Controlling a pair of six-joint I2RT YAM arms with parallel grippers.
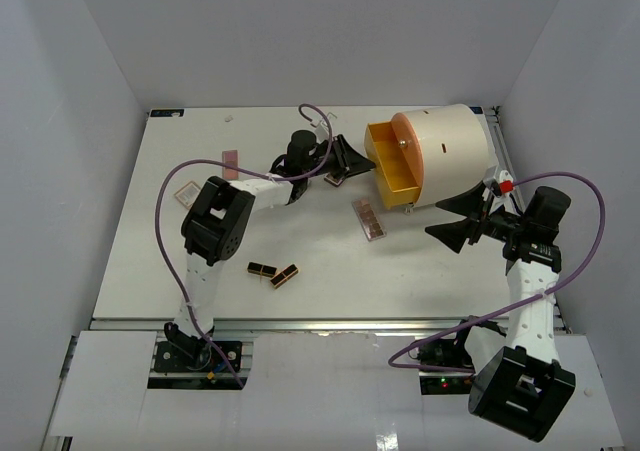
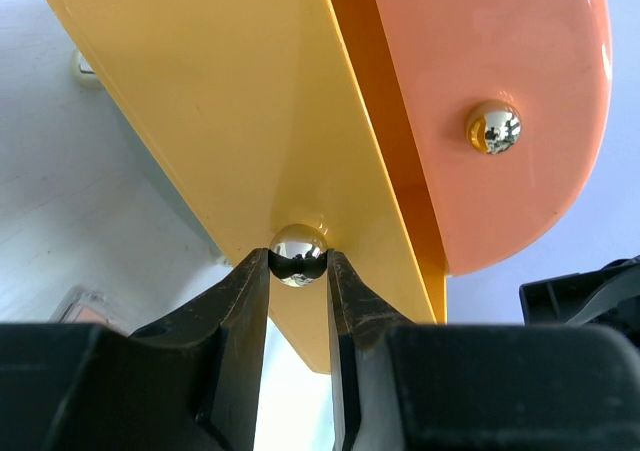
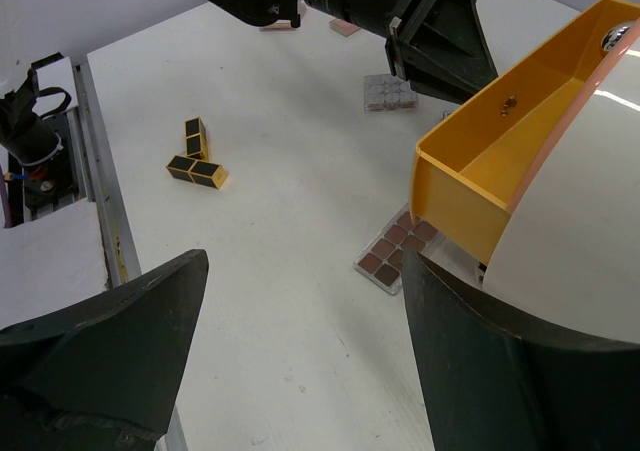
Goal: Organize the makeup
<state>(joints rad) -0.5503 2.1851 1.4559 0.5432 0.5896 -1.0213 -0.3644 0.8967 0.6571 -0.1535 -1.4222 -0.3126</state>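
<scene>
Lipsticks point(image 1: 284, 276) black-and-gold, touching, palette point(image 1: 370, 218) of brown squares, perhaps clear-cased

A: Where is the drawer point(image 1: 386, 151) sitting?
B: It's sticking out leftward from the cylinder point(image 1: 455, 151), back right on the table point(image 1: 440, 281). A palette point(image 1: 370, 219) is lying just in front of it.
A: Lipsticks?
B: Lipstick tubes point(image 1: 273, 271) are lying together, near left-centre. Another palette point(image 1: 231, 162) and a compact point(image 1: 187, 192) are lying behind them, further left.

brown palette point(image 3: 392, 253) half hidden by yellow drawer point(image 3: 500, 161), grey palette point(image 3: 385, 93) partly behind left arm point(image 3: 380, 1)
</scene>
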